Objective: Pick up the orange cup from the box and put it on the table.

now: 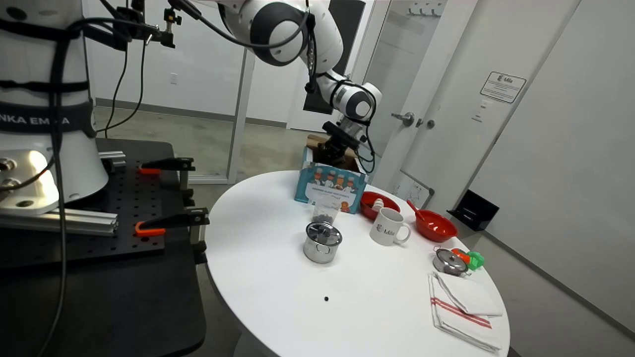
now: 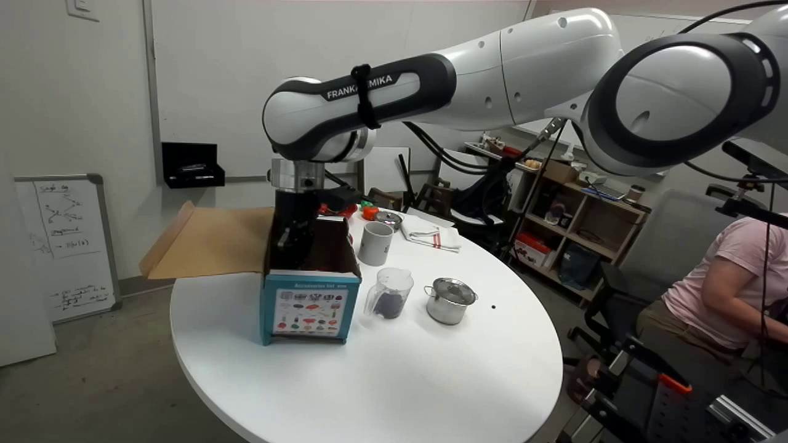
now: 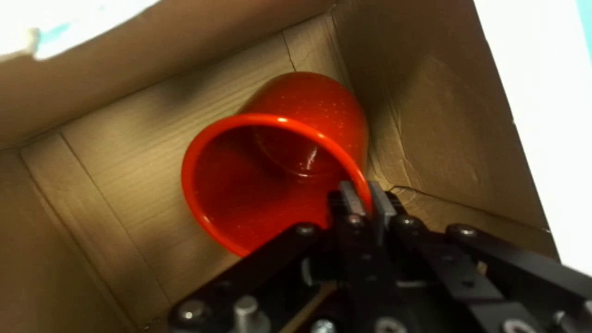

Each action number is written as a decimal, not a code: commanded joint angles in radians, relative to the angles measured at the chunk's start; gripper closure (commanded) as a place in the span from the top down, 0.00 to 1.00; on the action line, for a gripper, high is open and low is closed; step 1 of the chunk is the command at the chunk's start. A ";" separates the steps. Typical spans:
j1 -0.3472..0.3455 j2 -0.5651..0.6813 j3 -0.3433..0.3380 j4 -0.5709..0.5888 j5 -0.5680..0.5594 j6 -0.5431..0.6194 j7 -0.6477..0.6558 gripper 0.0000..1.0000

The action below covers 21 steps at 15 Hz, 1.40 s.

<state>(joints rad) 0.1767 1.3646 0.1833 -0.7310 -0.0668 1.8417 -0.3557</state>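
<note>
The orange cup (image 3: 319,104) lies tilted inside the box (image 3: 111,166) in the wrist view, its mouth turned toward the camera. My gripper (image 3: 366,201) has one finger inside and one outside the cup's rim, closed on it. In both exterior views the gripper (image 1: 331,151) reaches down into the box (image 1: 325,192), and the cup is hidden by the walls. The box (image 2: 311,307) has blue printed sides and a brown flap folded outward. It stands on the white round table (image 1: 278,282), near its edge.
A clear cup with dark contents (image 2: 391,295), a lidded metal pot (image 1: 321,244) and a white mug (image 1: 388,227) stand near the box. Red bowls (image 1: 436,227), a smaller metal pot (image 1: 450,262) and folded towels (image 1: 464,312) are farther along the table.
</note>
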 commanded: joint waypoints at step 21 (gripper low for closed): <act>-0.017 -0.403 -0.046 -0.198 -0.043 -0.028 0.209 0.02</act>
<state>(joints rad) 0.1766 1.0864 0.1588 -0.7916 -0.1032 1.7808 -0.2158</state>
